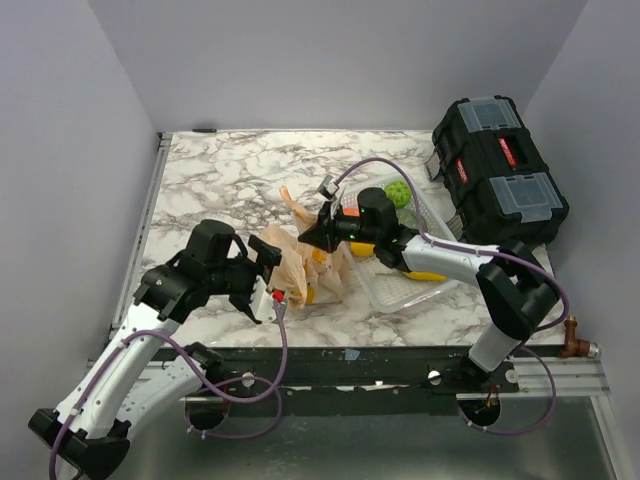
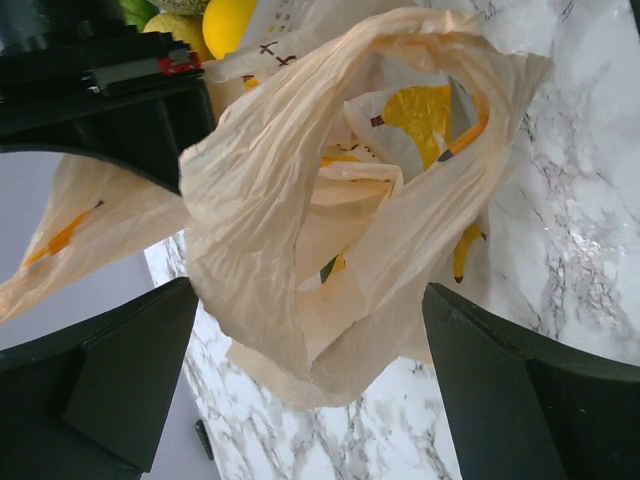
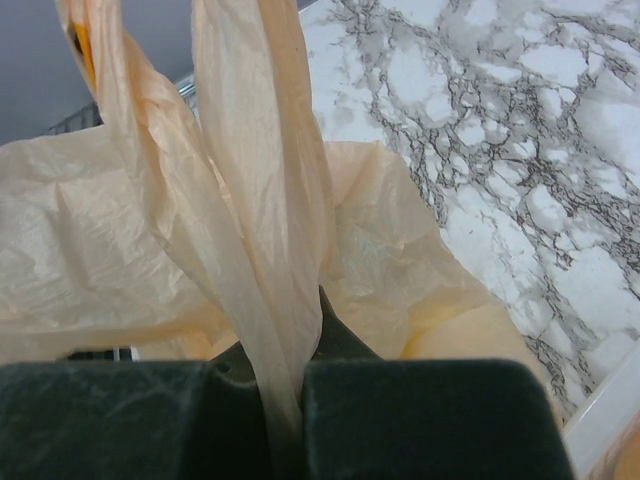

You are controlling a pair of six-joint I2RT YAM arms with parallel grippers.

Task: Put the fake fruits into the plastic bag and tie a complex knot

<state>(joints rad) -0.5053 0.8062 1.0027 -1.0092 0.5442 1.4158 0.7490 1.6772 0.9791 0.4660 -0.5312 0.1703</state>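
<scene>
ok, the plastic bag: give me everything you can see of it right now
The plastic bag is thin, crinkled, translucent pale-orange film, slumped mid-way across the marble table. Yellow shapes show through it. One handle strip is pulled straight and pinched in the shut right gripper. The open left gripper straddles the bag's bunched body; whether its fingers touch the film is unclear. No knot can be made out.

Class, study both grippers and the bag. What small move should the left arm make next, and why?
Probably close the left gripper on the bunched plastic bag. Its jaws stand wide open with crinkled plastic lying between them, while the right gripper is shut on one handle strip. The bag's other side seems to need a grip before any tying.
</scene>
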